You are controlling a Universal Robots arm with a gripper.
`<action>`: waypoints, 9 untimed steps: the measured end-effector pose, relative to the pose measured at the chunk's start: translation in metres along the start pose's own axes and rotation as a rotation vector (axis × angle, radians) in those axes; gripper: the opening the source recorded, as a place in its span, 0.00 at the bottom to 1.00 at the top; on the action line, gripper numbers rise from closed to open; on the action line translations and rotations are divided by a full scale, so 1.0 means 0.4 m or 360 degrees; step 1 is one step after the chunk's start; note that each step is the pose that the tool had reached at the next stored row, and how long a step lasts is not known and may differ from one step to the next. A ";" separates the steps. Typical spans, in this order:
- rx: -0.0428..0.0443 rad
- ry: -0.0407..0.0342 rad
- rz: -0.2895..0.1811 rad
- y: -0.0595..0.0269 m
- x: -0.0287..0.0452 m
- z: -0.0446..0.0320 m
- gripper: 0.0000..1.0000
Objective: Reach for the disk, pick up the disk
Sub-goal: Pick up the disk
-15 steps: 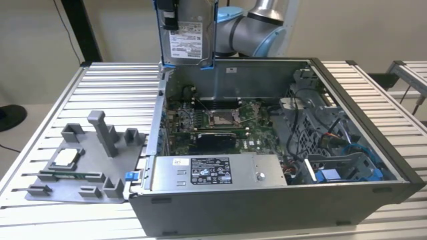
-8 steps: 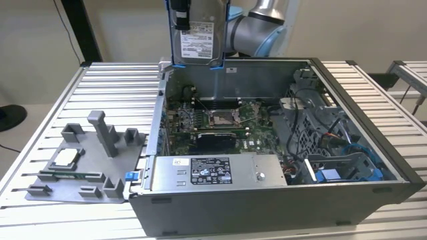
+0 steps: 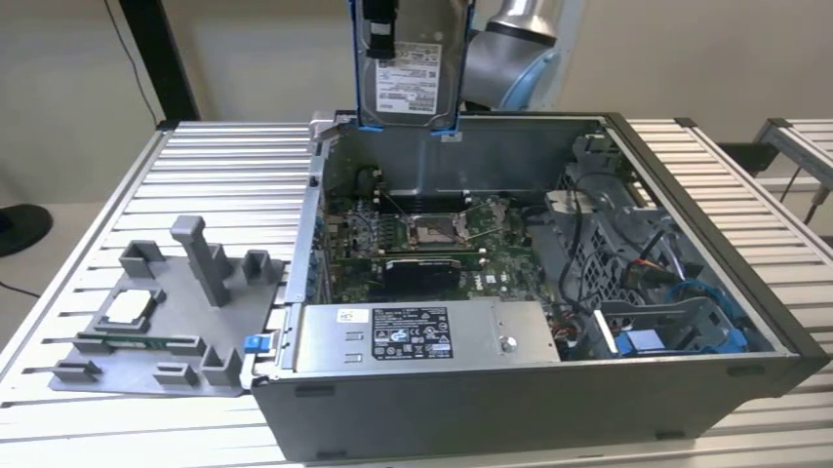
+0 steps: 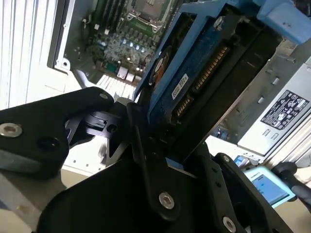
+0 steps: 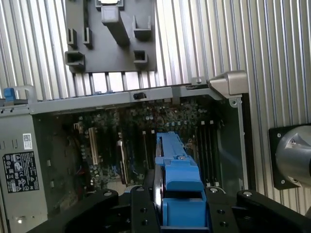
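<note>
The disk (image 3: pixel 412 83) hangs upright above the back wall of the open computer case (image 3: pixel 547 409), silver with a white label and blue rails down both sides. My gripper (image 3: pixel 390 21) holds it from above, shut on it. In the second wrist view the disk (image 4: pixel 194 82) shows its circuit-board face and blue carrier, clamped between the black fingers (image 4: pixel 146 145). In the first wrist view the blue carrier edge of the disk (image 5: pixel 176 170) sits between the gripper's (image 5: pixel 179 206) two black jaws, above the motherboard.
Inside the case lie the motherboard (image 3: pixel 416 239), a grey power supply box (image 3: pixel 423 336) with a black-and-white label, and a cabled drive cage (image 3: pixel 664 322) on the exterior view's right. A grey fixture (image 3: pixel 170 322) holding a small square chip (image 3: pixel 128 307) rests on the slatted table (image 3: pixel 221 166).
</note>
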State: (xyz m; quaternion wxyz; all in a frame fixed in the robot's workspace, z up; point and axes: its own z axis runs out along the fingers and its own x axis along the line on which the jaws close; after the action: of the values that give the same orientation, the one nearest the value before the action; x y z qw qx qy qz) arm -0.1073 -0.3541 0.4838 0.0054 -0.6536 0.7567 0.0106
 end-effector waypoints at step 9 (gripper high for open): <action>-0.0002 0.0000 0.0000 -0.069 -0.010 0.000 0.00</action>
State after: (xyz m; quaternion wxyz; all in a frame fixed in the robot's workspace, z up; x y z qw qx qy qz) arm -0.0796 -0.3541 0.4838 0.0050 -0.6536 0.7567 0.0110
